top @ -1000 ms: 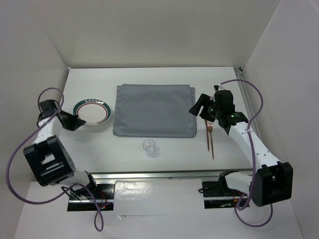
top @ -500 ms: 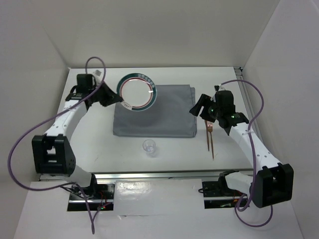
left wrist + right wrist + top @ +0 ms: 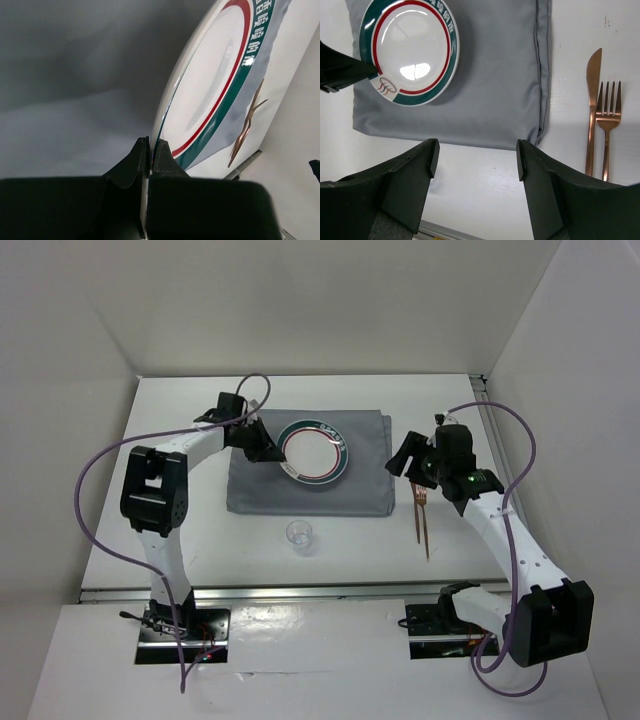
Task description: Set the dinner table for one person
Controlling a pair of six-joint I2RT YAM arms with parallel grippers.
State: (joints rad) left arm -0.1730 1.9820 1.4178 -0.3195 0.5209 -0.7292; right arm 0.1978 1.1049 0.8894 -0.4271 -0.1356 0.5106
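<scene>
Top external view: place setting for one, judged part complete.

1. Tabletop (image 3: 180, 530): white, carries every item.
2. Grey mat (image 3: 340, 490): spread flat at centre; laid.
3. Plate (image 3: 315, 451): green-and-red rim, over the mat's 12 o'clock half, casting a shadow. Left gripper (image 3: 268, 452) is clamped on its rim at 9 o'clock. Contact with the cloth cannot be told.
4. Right gripper (image 3: 475, 170): fingers wide apart, empty, near the mat's 3 o'clock edge.
5. Copper knife (image 3: 591, 115) and fork (image 3: 608, 125): side by side at 3 o'clock of the mat; seemingly placed.
6. Clear glass (image 3: 299, 535): at 6 o'clock, just off the mat.

Outstanding, by judgement: settle and release the plate, perhaps reposition the glass.
</scene>
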